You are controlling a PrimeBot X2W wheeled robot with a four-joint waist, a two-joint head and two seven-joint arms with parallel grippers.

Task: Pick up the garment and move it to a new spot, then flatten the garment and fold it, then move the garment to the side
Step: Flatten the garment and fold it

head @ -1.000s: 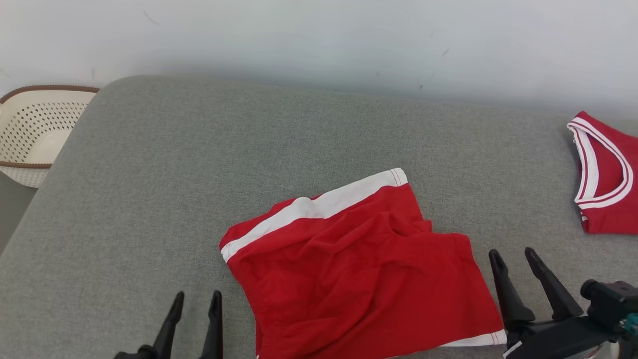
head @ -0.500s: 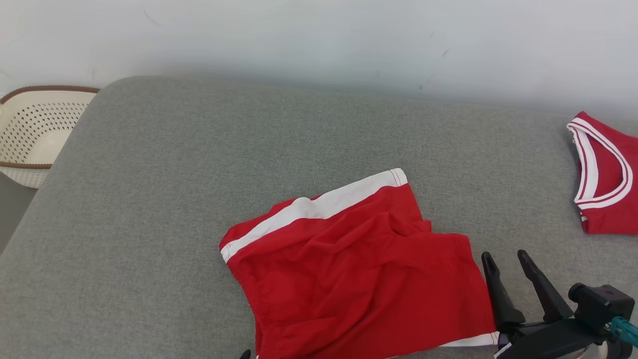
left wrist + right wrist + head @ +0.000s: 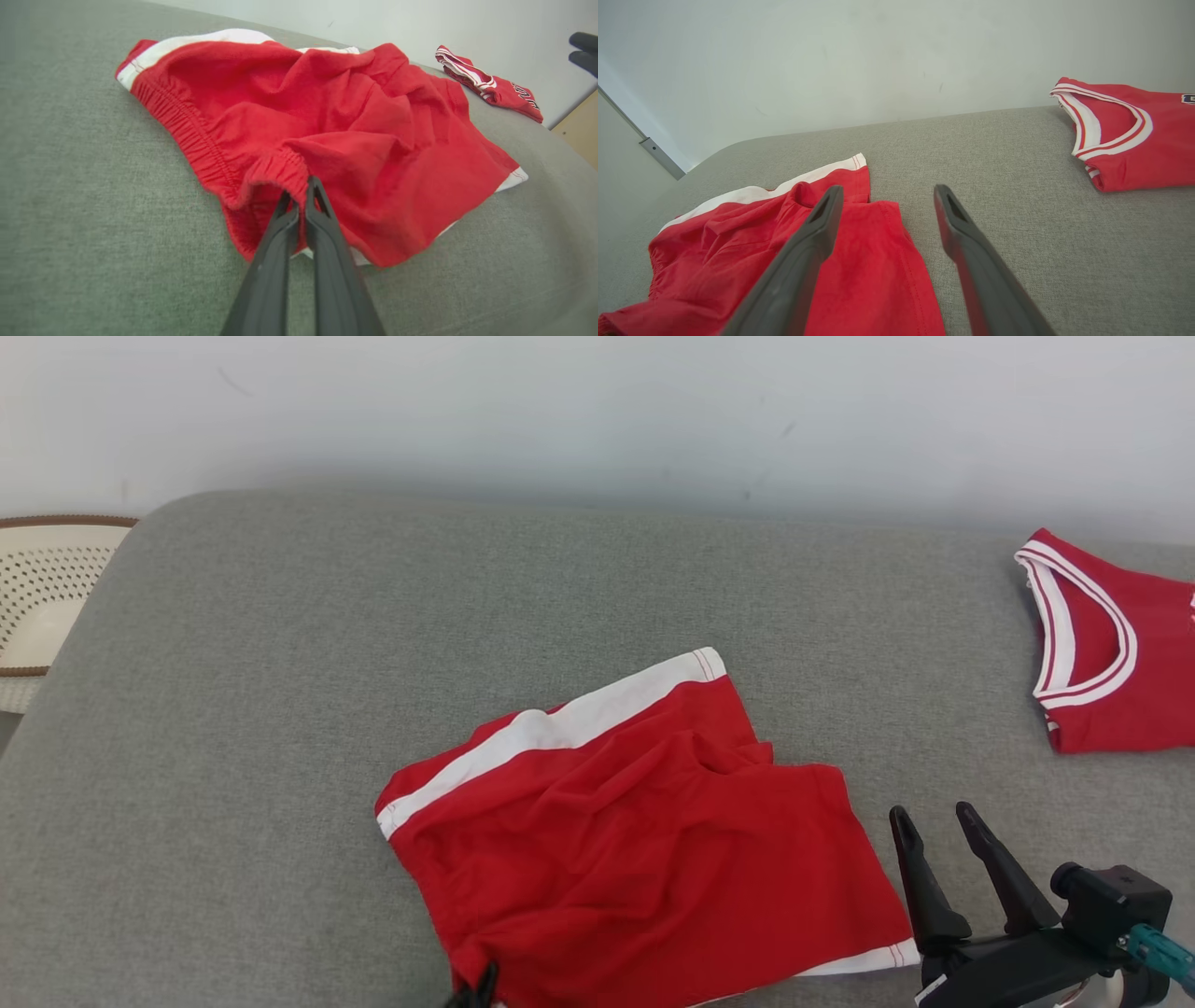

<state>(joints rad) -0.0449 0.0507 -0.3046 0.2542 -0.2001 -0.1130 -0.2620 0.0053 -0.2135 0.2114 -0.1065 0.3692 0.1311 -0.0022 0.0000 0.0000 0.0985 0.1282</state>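
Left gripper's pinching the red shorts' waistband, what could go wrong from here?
The left gripper is shut on only a small waistband fold of the red shorts, so it may slip out on lifting. The right gripper is open beside the hem, holding nothing; a one-sided lift would likely bunch the shorts. Carried right, they could land on the red jersey.

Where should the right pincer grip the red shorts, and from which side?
At the white-trimmed hem corner of the shorts, nearest the open right pincer. Come in low from the right, since that edge lies flat on the cushion. The left pincer holds the waistband.
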